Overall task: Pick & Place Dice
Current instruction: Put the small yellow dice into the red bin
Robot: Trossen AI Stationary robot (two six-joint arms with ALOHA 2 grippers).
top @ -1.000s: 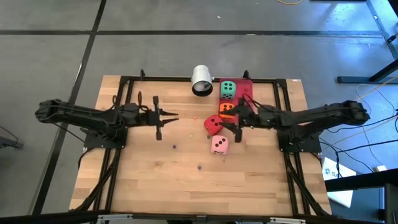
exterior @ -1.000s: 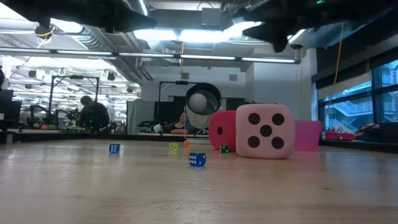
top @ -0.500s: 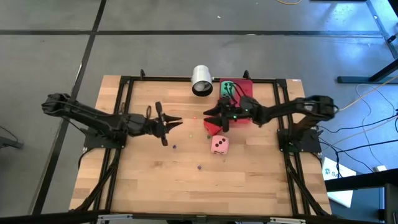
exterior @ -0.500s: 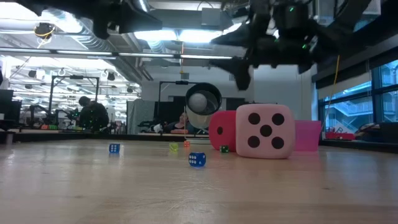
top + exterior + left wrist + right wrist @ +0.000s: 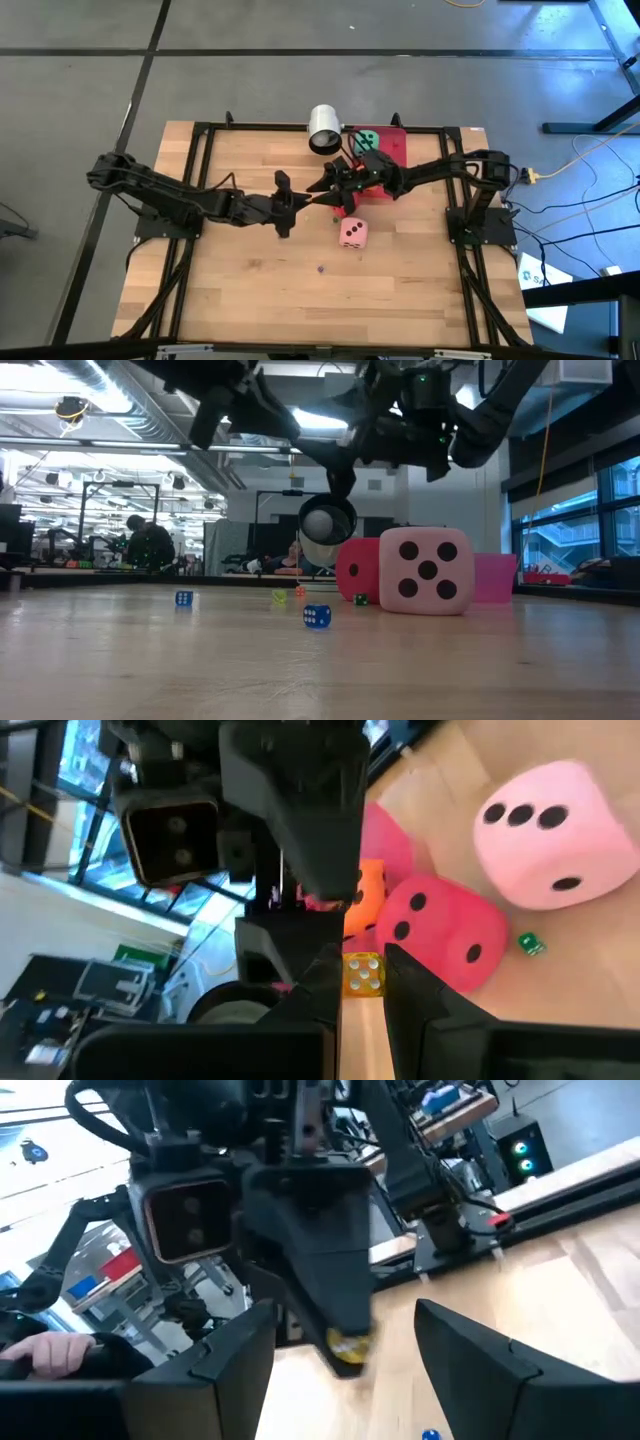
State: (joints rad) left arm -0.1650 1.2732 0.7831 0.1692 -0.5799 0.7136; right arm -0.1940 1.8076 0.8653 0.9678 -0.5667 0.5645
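Two dark arms reach in over the wooden table (image 5: 250, 300) and meet just left of the red tray (image 5: 392, 150), which lies at the far edge on the right side. The white cup (image 5: 323, 128) lies on its side just beside the tray's left end, its mouth facing across the table.

Of the four soft dice, the green one (image 5: 367, 138) sits on the tray, partly hidden by the right arm. The pink one (image 5: 352, 233) rests on bare wood nearer the table's middle, apart from the tray. The red one (image 5: 357, 570) stands touching or just behind the pink one in the low view, under the meeting grippers. The orange one (image 5: 368, 890) shows only in the left wrist view, just past the red one.

The right gripper (image 5: 325, 192) hangs above the red die with its fingers part open. The left gripper (image 5: 362, 990) faces it, tip to tip, its fingers pinched on a small yellow die (image 5: 362, 973) held clear of the wood.

More tiny dice lie scattered on the table: a blue die (image 5: 316, 616) nearest the low camera, a second blue die (image 5: 184, 598) well to its left, and a small green die (image 5: 530, 944) close to the red and pink dice.
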